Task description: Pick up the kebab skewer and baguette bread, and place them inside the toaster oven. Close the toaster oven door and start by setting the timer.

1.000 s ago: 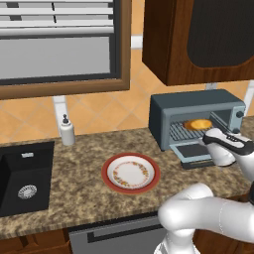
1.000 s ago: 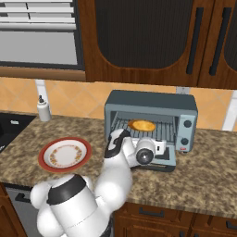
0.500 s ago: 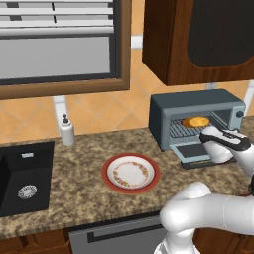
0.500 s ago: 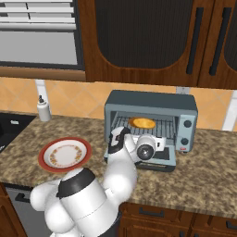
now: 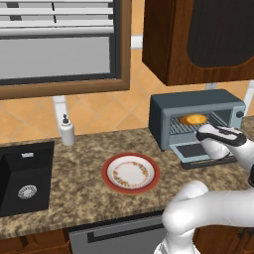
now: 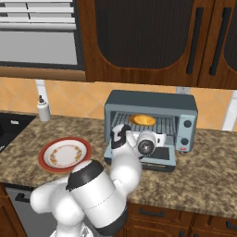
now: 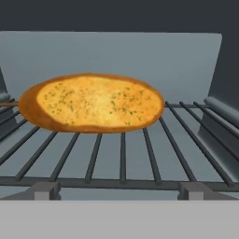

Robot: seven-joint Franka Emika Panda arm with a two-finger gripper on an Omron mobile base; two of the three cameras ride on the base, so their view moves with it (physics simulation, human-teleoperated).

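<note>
On the wire rack inside the oven point(image 5: 198, 111) lies the bread point(image 7: 93, 102), flat and toward the back, with the door point(image 5: 198, 153) folded down open onto the desk point(image 5: 79, 193). At the oven's mouth, just above the lowered door, hangs the gripper point(image 6: 121, 134), jaws spread wide and holding nothing. Left of the oven sits a red-rimmed plate point(image 5: 131, 173), with a soap bottle point(image 5: 67, 131) beside the sink point(image 5: 22, 173).
</note>
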